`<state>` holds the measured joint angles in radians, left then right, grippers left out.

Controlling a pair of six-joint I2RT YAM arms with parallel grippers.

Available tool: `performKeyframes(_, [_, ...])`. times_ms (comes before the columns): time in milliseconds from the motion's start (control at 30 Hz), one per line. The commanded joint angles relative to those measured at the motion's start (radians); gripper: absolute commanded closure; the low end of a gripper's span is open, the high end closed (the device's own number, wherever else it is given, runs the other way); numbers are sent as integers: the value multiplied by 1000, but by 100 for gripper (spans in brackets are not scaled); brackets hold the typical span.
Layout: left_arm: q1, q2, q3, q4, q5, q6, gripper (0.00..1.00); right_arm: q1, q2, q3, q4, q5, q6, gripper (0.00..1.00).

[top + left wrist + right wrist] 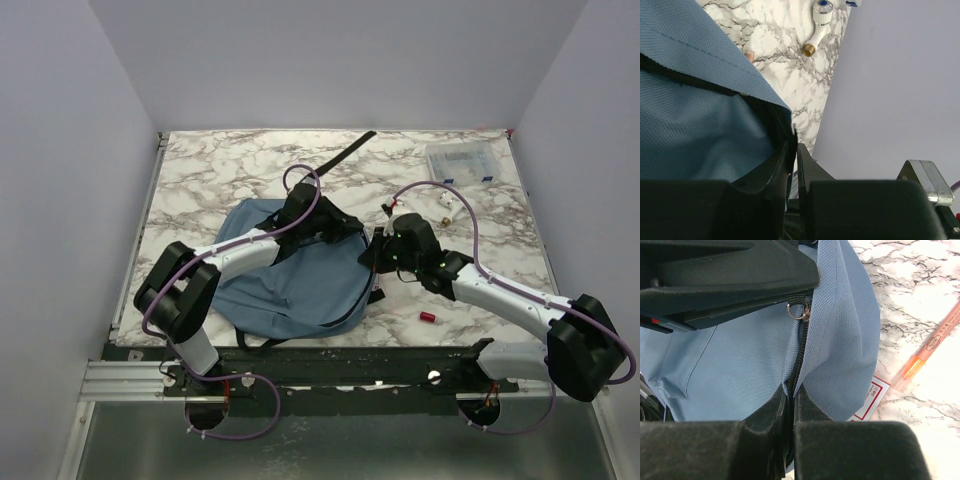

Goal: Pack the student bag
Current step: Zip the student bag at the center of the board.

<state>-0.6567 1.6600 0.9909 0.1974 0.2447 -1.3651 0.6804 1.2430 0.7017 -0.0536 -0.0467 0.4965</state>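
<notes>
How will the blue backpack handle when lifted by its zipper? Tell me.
Likely floppy: the student bag lies flat, its fabric folding where the right gripper pinches the zipper edge. Probably light; it looks unfilled. It should sag, not roll.

Top view: the small red item (428, 317) on the bench (200, 170) is too small for you to identify, as are the contents of the clear box (468, 162). Right wrist view: the student bag (740, 355) overlaps a red-bordered card (871, 401), hiding most of it; the right edge cuts off the orange pen (932, 342). Left wrist view: the top edge crops the white fitting (819, 25).
</notes>
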Motion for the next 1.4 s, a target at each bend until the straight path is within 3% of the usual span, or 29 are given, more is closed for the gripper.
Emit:
performKeyframes(0, [-6,-16,-16,49,-4,5,88,-5,-23,3,30,-13,-16,100])
performKeyframes(167, [-7,13,-8,66,20,-11,92,-4,-21,8,32,-18,-13,100])
performKeyframes(267, [-9,-1,-18,72,-10,1,100,-4,-18,9,29,-18,-11,100])
performKeyframes(367, [-6,-20,-11,63,-74,36,100,-4,-14,7,-3,17,18,100])
performKeyframes(667, [49,-17,105,-181,-509,179,100,-4,-124,-126,7,118,272,100])
performKeyframes(767, [87,23,138,-180,-469,202,100,-4,-171,-182,83,95,305,100])
performKeyframes(933, [75,54,182,-177,-414,273,100,-4,-150,-164,65,85,305,100])
performKeyframes(1067, [95,75,195,-173,-415,323,100,-4,-162,-204,138,-43,264,100])
performKeyframes(1100, [96,78,203,-173,-401,349,100,-4,-138,-192,132,-73,228,89])
performKeyframes(1200, [86,43,188,-172,-344,381,100,-9,-9,-49,-24,-80,99,73])
performKeyframes(1300, [69,3,152,-168,-299,366,100,-26,55,44,-65,-87,30,49])
performKeyframes(1367, [58,-10,134,-163,-271,348,100,-48,98,96,-89,-103,3,41])
